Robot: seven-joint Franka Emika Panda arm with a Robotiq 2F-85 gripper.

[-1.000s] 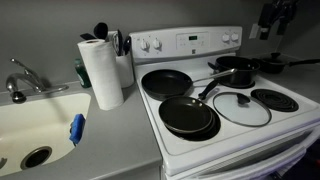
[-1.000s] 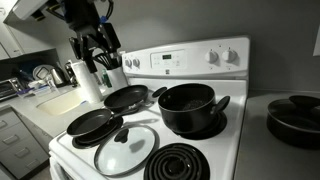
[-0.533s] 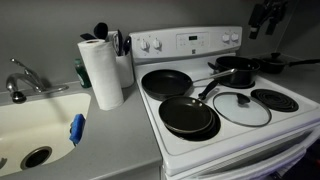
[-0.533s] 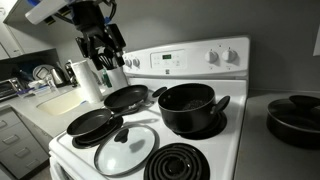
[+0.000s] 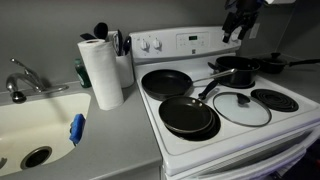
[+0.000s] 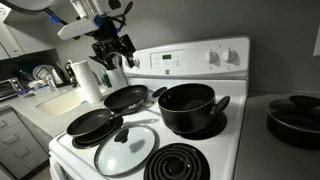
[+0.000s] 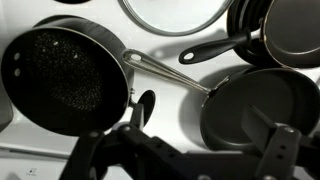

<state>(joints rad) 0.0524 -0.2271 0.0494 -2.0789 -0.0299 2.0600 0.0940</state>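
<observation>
Nearest stuff to the gripper (image 6: 112, 54) was the black pot (image 5: 236, 71) at the back corner of the surface (image 5: 228, 136) away from the sink, and the back skillet (image 5: 165, 82) at the back corner on the sink side. Both sat flat on their burners, apart from each other, with the skillet's metal handle (image 7: 170, 74) pointing at the pot.

Compared with a second ago, the gripper had slid along the back edge. In an exterior view it went from the far top corner of the picture to a spot above the pot (image 5: 240, 20). Nothing on the surface had moved.

The arm hung high over the back edge, up around the control panel (image 5: 190, 42), with the gripper pointed down and touching nothing. In the wrist view its fingers (image 7: 282, 150) were spread wide and empty. The white gap between the pot (image 7: 62, 80) and the skillet (image 7: 258, 118) lay right below them.

Further out, a glass lid (image 5: 241, 108) lay near the middle of the front edge. A second frying pan (image 5: 188, 116) sat at the front corner by the sink side, and a paper towel roll (image 5: 100, 72) stood past that side edge.
</observation>
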